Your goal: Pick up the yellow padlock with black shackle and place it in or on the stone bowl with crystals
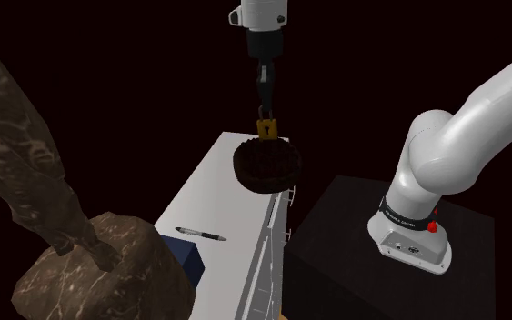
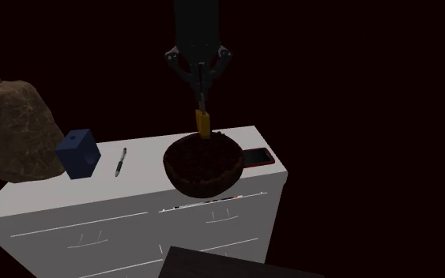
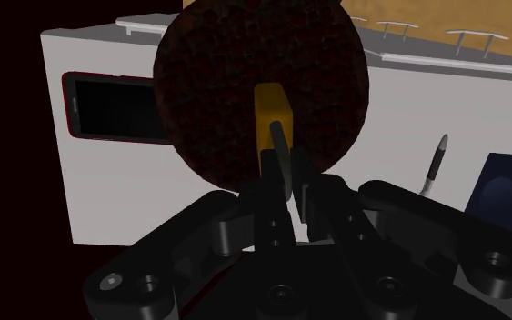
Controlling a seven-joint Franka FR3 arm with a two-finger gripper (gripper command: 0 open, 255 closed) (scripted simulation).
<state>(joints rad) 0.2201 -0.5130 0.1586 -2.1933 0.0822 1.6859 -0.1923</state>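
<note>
A yellow padlock [image 1: 266,128] [image 2: 202,123] [image 3: 271,122] with a black shackle hangs just above the dark round bowl [image 1: 267,167] [image 2: 203,164] [image 3: 217,82], which stands on the white cabinet top [image 1: 217,195]. My gripper [image 1: 265,102] [image 2: 202,101] [image 3: 288,195] is shut on the padlock's shackle, straight over the bowl's middle. In the second exterior view the padlock's lower end reaches the bowl's rim line.
A red-edged phone [image 2: 258,157] [image 3: 113,107] lies beside the bowl. A pen [image 1: 200,234] [image 2: 121,162] [image 3: 436,161] and a dark blue box [image 1: 183,256] [image 2: 78,153] sit farther along the cabinet. A brown stone-like sculpture [image 1: 72,245] [image 2: 15,130] stands at the cabinet's end. Black area surrounds.
</note>
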